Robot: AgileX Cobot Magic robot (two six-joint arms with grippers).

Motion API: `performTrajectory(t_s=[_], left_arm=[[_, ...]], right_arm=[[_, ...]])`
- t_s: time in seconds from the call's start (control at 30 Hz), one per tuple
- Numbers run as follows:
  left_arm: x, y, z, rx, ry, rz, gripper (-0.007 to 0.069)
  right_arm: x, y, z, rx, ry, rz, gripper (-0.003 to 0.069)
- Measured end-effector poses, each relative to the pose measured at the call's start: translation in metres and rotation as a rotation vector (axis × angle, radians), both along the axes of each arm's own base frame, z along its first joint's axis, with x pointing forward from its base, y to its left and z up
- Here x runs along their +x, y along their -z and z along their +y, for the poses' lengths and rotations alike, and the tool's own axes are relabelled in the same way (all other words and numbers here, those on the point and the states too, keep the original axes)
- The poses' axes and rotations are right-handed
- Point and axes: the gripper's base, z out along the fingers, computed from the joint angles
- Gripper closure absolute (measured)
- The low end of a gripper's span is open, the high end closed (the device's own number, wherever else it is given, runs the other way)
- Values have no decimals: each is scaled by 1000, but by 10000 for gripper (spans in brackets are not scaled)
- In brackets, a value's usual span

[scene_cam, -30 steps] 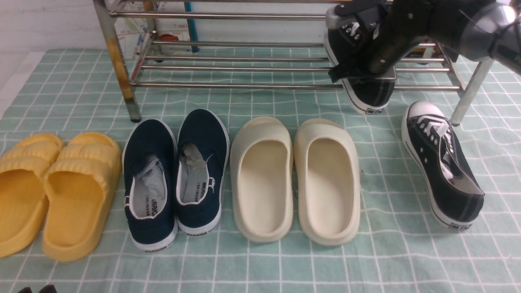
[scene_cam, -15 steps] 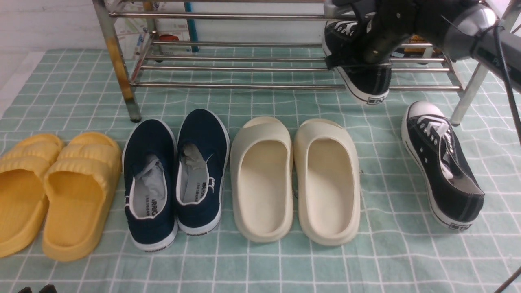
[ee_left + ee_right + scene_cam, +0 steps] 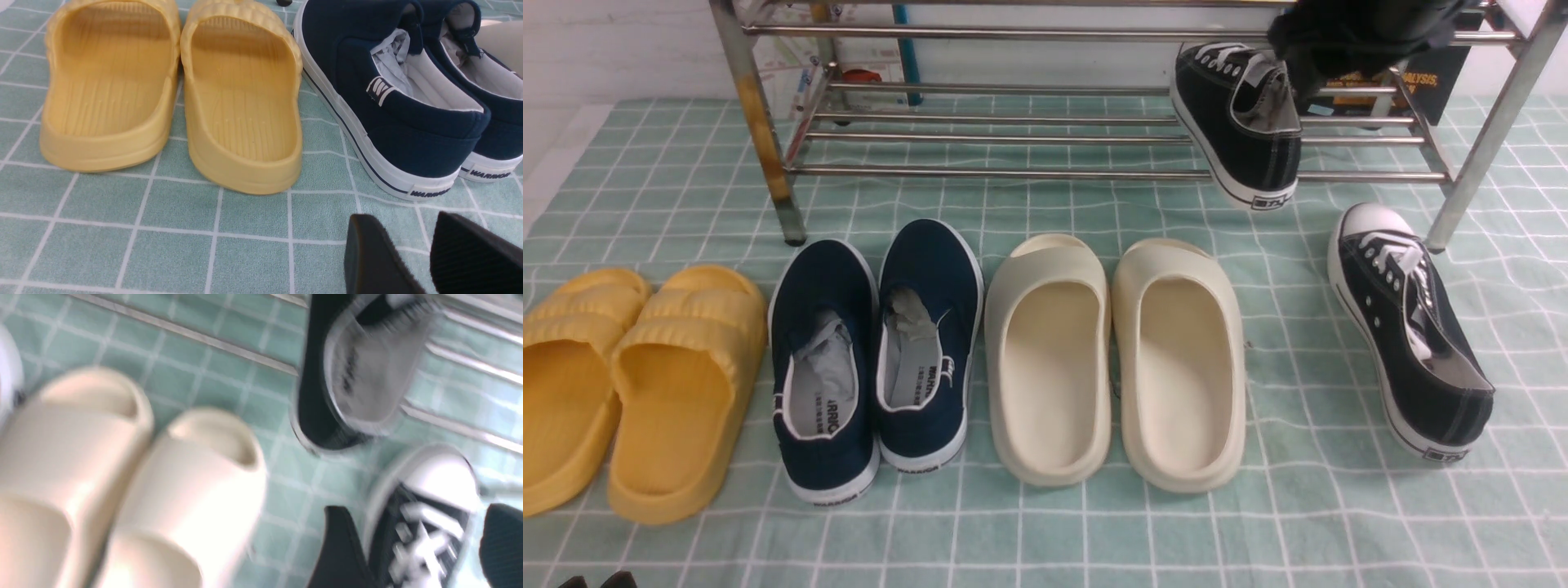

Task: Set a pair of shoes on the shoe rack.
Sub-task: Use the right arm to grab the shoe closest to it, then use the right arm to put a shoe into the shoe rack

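One black sneaker [image 3: 1241, 122] lies across the lower bars of the chrome shoe rack [image 3: 1013, 171], toe to the back and heel hanging over the front bar. In the right wrist view this sneaker [image 3: 359, 371] shows its grey lining, blurred. The other black sneaker [image 3: 1409, 327] lies on the cloth in front of the rack's right leg. My right gripper [image 3: 412, 539] is open and empty up beside the sneaker on the rack; in the front view the gripper [image 3: 1339, 41] is a dark shape over the rack's top bar. My left gripper [image 3: 402, 220] hovers open over the cloth near the navy shoes.
Yellow slides [image 3: 645, 384], navy slip-ons [image 3: 874, 351] and cream slides [image 3: 1115, 359] stand in a row on the green checked cloth [image 3: 1045, 539]. A dark book [image 3: 1437, 82] leans behind the rack. The rust-stained left leg [image 3: 760, 131] stands by the navy pair.
The right gripper opened, let go of the sneaker on the rack's lower bars and rose away from it. The sneaker settled with its heel over the front bar.
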Motion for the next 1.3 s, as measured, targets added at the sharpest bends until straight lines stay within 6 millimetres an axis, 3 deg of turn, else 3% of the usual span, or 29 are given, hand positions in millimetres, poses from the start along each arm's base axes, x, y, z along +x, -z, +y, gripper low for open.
performTrajectory(t_s=[0.1,0.13,0.2,0.23,0.3,0.43,0.5,0.57,0.6,0.63,0.73,0.77,0.87,1.0,1.03,1.07,1.1,1.2,1.3], left_arm=[[0,0,0,0,0,0,386],[0,0,0,0,0,0,386],[0,0,0,0,0,0,386],[0,0,0,0,0,0,386],[0,0,0,0,0,0,386],[0,0,0,0,0,0,386],[0,0,0,0,0,0,386],[0,0,0,0,0,0,386],[0,0,0,0,0,0,386],[0,0,0,0,0,0,386],[0,0,0,0,0,0,386],[0,0,0,0,0,0,386],[0,0,0,0,0,0,386],[0,0,0,0,0,0,386],[0,0,0,0,0,0,386],[0,0,0,0,0,0,386],[0,0,0,0,0,0,386],[0,0,0,0,0,0,386],[0,0,0,0,0,0,386]], right_arm=[[-25,33,-12,-50,47,101,205],[-33,61,-16,-71,82,156,206],[-38,80,-19,-90,109,180,206],[-45,109,-24,-118,151,227,207],[-54,141,-30,-141,203,266,207],[-56,175,-34,-124,274,259,228],[-51,182,-37,-117,286,250,262],[-47,189,-42,-109,304,247,315],[-44,193,-47,-96,325,251,387],[-44,193,-48,-94,327,251,397],[-42,191,-51,-85,322,254,589],[-43,189,-52,-102,310,264,624],[-47,174,-56,-154,282,292,635],[-57,131,-57,-150,251,287,635],[-58,110,-56,-125,245,235,635],[-58,108,-56,-123,244,227,635],[-54,91,-55,-103,238,164,635],[-41,80,-52,-78,221,70,635],[-18,85,-46,-69,191,18,635]])
